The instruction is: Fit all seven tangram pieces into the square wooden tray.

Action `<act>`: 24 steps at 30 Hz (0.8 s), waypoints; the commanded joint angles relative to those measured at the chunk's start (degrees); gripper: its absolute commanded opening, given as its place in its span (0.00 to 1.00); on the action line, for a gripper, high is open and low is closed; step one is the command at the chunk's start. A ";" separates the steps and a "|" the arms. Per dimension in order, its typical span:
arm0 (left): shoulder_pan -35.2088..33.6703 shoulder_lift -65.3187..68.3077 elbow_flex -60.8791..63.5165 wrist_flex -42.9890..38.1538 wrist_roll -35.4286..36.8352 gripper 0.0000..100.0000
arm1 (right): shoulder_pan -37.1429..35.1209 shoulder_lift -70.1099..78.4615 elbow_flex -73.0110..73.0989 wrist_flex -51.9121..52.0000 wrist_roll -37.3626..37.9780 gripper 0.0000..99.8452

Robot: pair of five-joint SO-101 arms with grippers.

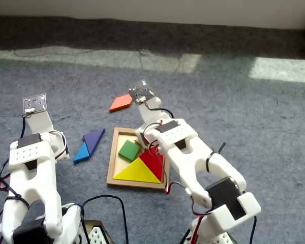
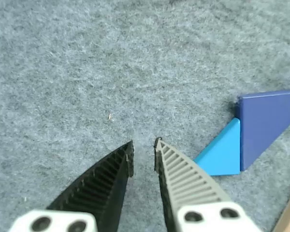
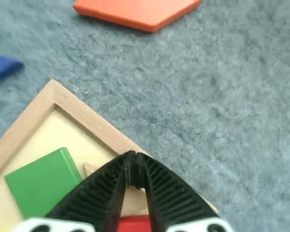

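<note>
Widest of all, the desk (image 1: 244, 117), covered with grey carpet. On it, side by side, the left arm (image 1: 33, 168) and the right arm (image 1: 193, 157), both white.

Between the two arms, closer to the right one, the square wooden tray (image 1: 111, 162), flat on the carpet. Inside it, along the near edge, the yellow triangle (image 1: 137, 172). Against the tray's right side, the red triangle (image 1: 153, 161), partly hidden under the right arm.

Outside the tray, on the left arm's side, the purple piece (image 1: 94, 138), with one edge touching the smaller blue triangle (image 1: 82, 152). Beyond the tray's far edge, well apart from it, the orange parallelogram (image 1: 121, 102). Back inside the tray, toward its far left corner, the green square (image 1: 129, 150). Just beside that, a pale wooden piece (image 3: 89, 169) (only partly seen, so shape not clear).

Right jaws clenched, black tips pressed together with nothing between them, hanging just inside the tray's rim (image 3: 72, 108), directly above the pale wooden piece and near the green square.

Left jaws released, with only a narrow gap between the tips, over bare carpet. Blue triangle and purple piece near them on the tray's side, not touching and not between the tips.
</note>
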 commanded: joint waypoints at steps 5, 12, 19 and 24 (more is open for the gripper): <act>0.92 -1.01 0.13 -0.70 -0.53 0.10 | 4.97 -7.96 -1.89 5.67 0.00 0.01; 0.92 -1.01 0.13 -0.79 -0.53 0.10 | 4.62 -20.53 5.41 5.76 -0.44 0.01; 0.92 -1.01 0.13 -0.79 -0.53 0.10 | -4.00 -26.86 13.23 3.65 -0.09 0.01; 2.86 -1.54 0.13 -0.70 -0.70 0.10 | -3.65 -27.38 15.16 1.36 -0.09 0.01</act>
